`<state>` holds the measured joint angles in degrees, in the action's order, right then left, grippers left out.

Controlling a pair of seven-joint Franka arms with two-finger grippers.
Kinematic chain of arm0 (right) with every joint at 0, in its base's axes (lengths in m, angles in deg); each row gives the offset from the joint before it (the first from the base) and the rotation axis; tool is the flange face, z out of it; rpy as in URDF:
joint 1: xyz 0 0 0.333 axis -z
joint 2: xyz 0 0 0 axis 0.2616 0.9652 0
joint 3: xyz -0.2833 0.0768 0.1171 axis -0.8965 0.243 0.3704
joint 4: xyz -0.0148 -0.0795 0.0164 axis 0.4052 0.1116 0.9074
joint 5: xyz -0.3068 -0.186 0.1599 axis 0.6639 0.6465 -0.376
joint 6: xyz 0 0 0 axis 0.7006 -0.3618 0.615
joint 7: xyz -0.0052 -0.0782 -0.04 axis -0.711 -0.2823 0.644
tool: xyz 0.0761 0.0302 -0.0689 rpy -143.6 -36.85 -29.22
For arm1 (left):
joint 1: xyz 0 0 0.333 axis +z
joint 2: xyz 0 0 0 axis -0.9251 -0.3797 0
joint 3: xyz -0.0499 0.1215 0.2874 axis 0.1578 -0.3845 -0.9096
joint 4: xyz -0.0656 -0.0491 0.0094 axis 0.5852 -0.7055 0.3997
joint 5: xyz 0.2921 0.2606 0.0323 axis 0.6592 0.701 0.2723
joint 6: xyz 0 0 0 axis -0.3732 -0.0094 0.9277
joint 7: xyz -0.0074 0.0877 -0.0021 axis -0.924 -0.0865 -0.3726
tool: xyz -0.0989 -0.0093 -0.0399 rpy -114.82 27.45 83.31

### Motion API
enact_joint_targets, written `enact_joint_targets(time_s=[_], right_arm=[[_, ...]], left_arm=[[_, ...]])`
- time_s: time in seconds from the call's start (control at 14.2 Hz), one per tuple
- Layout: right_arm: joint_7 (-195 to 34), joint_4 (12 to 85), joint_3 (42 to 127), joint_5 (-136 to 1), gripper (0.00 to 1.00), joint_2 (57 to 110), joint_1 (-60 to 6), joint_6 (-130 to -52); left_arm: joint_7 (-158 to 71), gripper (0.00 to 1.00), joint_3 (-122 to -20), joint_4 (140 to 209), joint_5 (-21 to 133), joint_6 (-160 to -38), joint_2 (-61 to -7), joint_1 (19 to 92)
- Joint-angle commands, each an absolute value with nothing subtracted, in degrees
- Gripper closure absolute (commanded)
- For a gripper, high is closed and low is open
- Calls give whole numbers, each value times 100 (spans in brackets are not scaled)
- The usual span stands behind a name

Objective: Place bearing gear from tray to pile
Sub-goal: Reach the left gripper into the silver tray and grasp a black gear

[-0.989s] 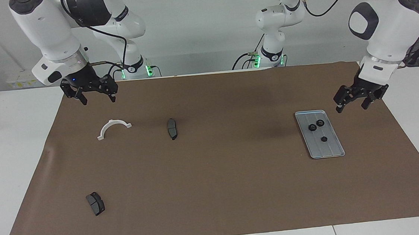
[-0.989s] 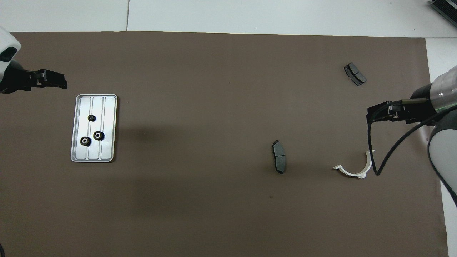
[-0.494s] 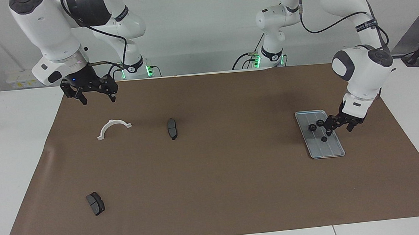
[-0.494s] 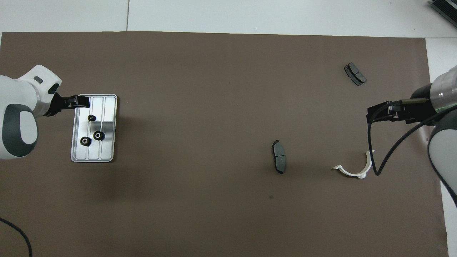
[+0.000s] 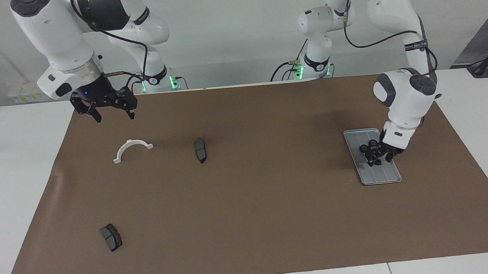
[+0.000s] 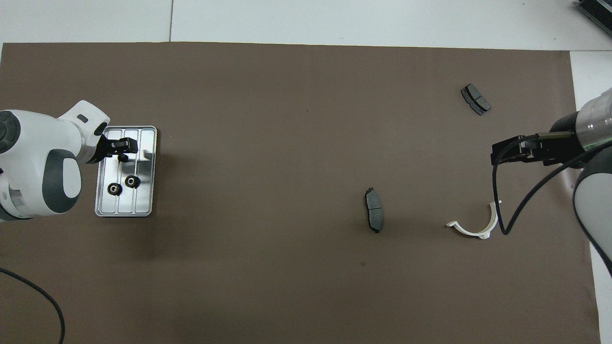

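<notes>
The silver ridged tray (image 5: 387, 174) (image 6: 144, 203) lies on the brown mat at the left arm's end of the table. Three small black bearing gears sit in it. Two of them (image 5: 364, 148) (image 6: 131, 181) (image 6: 113, 189) lie close together at the tray's end nearer the robots. My left gripper (image 5: 377, 159) (image 6: 126, 149) is down in the tray at the third gear (image 6: 123, 156), which still mostly shows. My right gripper (image 5: 114, 116) (image 6: 496, 154) hangs open and empty above the mat at the right arm's end. No pile of gears shows on the mat.
A white half-ring bracket (image 5: 132, 149) (image 6: 475, 224) lies below the right gripper. One dark brake pad (image 5: 200, 150) (image 6: 373, 210) rests mid-mat. Another pad (image 5: 111, 237) (image 6: 475, 99) lies farther from the robots, at the right arm's end.
My left arm swung in from beside the tray and came down into it, onto the gear farthest from the robots. The right arm has waited unmoved.
</notes>
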<state>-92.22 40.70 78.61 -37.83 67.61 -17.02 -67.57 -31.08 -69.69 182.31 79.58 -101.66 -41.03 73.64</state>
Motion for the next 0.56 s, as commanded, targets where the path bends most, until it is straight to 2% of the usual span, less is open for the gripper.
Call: enact_joint_targets(time_s=[0.0, 0.35, 0.49], right_arm=[[-9156, 4238, 7871, -3910, 0, 6615, -1649, -6794], [-9156, 4238, 7871, -3910, 0, 6615, -1649, -6794], [-9156, 4238, 7871, -3910, 0, 6615, -1649, -6794]], left_arm=[[-3158, 36, -7000, 18293, 8014, -10319, -4108, 7384], [-3158, 51, -7000, 18355, 8014, -10433, -4178, 7410], [-3149, 52, -7000, 18451, 8014, -10617, -4196, 7419]])
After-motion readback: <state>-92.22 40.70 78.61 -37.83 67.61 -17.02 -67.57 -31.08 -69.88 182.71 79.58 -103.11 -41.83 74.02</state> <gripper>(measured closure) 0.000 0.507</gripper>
